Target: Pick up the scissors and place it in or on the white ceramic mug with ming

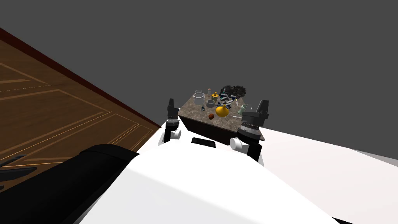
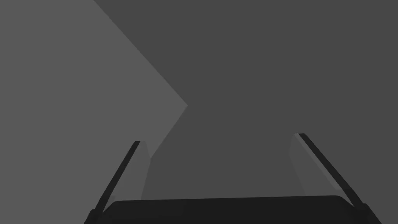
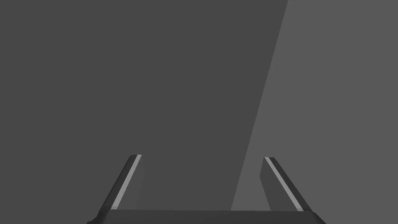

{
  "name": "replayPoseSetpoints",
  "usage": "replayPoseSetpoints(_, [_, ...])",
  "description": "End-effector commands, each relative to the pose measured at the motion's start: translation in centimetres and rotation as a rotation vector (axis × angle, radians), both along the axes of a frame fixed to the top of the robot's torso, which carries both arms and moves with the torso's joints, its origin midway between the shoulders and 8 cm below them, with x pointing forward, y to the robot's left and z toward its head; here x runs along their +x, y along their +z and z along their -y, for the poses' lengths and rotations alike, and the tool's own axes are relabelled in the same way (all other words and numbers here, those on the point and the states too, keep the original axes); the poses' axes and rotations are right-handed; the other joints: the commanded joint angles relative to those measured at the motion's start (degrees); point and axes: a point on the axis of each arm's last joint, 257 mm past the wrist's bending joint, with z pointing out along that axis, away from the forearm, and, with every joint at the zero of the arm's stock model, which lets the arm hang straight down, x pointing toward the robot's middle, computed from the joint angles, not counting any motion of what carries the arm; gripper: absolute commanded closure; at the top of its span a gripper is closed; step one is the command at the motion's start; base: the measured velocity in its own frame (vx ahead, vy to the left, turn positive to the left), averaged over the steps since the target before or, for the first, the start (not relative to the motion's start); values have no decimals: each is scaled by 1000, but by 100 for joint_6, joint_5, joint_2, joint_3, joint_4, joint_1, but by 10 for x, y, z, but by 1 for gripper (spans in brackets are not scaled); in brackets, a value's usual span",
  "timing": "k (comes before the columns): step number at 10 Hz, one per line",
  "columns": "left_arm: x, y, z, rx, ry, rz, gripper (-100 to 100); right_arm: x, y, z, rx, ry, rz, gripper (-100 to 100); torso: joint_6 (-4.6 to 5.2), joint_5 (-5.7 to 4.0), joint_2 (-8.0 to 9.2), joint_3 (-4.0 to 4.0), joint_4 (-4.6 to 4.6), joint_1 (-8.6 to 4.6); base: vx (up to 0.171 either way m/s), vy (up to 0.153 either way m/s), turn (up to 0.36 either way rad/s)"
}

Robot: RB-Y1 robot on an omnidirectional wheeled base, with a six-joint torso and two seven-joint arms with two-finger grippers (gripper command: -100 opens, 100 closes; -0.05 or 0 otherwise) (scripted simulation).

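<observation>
Left end effector point(image 2: 219, 138), right end effector point(image 3: 202, 156) gape; scissors point(image 1: 202, 107) lie fore-aft.

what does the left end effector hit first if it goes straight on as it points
The way ahead of the open left end effector looks free up to a flat grey surface; depth unclear.

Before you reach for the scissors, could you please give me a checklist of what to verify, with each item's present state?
1. Left gripper open and empty: ok.
2. Right gripper open and empty: ok.
3. Scissors located, lying on the table towards its left side: ok.
4. A gripper positioned over the scissors: not ok; both flank the table's near side.
5. Target mug identified: cannot tell; a pale mug close to the scissors is the likely one.
</observation>
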Motion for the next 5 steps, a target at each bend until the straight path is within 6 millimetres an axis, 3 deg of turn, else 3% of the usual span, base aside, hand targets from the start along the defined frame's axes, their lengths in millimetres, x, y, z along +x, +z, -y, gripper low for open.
replayPoseSetpoints(1, [6, -8, 2, 41, -5, -27, -100, 0, 0, 0, 0, 0, 0, 0, 0, 0, 0, 0, 0, 0, -11, -14, -48])
replayPoseSetpoints(5, [31, -44, 1, 159, 21, -136, -100, 0, 0, 0, 0, 0, 0, 0, 1, -3, 16, 9, 3, -15, -41, -40, -68])
